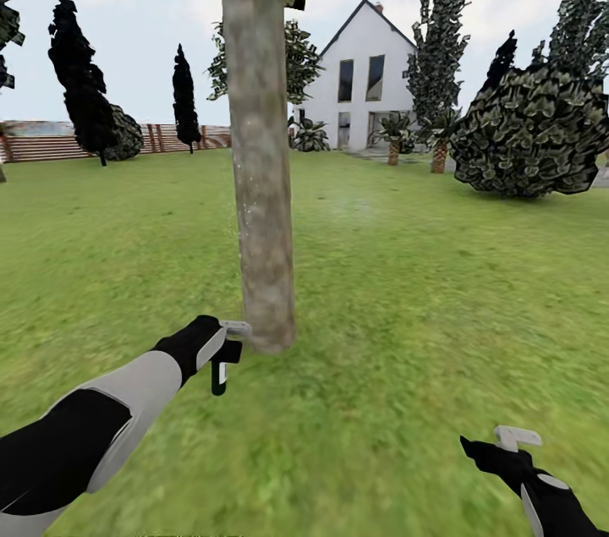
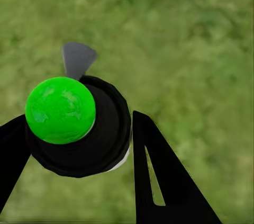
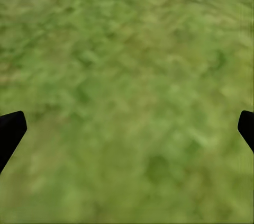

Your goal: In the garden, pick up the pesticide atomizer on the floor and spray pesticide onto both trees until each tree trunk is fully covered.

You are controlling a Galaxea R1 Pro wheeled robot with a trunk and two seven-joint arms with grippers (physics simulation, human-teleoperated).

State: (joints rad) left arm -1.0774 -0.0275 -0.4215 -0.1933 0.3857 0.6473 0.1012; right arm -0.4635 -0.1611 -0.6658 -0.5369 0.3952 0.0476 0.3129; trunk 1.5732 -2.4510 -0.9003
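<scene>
A: Where is the pesticide atomizer (image 2: 79, 128)?

B: Pinched in the left end effector (image 1: 222, 348), held low just beside the foot of the tree trunk (image 1: 260, 148). From the left wrist it is a black round body with a bright green ball on top, and a black finger (image 2: 164, 176) pressed to its side.

A: How should the spraying go?

B: My judgement: keep the nozzle turned at the bark, start at the base, then sweep slowly upward and around, since only the near face of the trunk is reachable from here. Hold the bottle steady so it doesn't twist in the grip.

A: How full is the bottle?

B: Cannot tell; the body is opaque.

A: And the right end effector (image 1: 507, 446)?

B: Spread wide and empty, low over the grass floor (image 3: 127, 75).
</scene>
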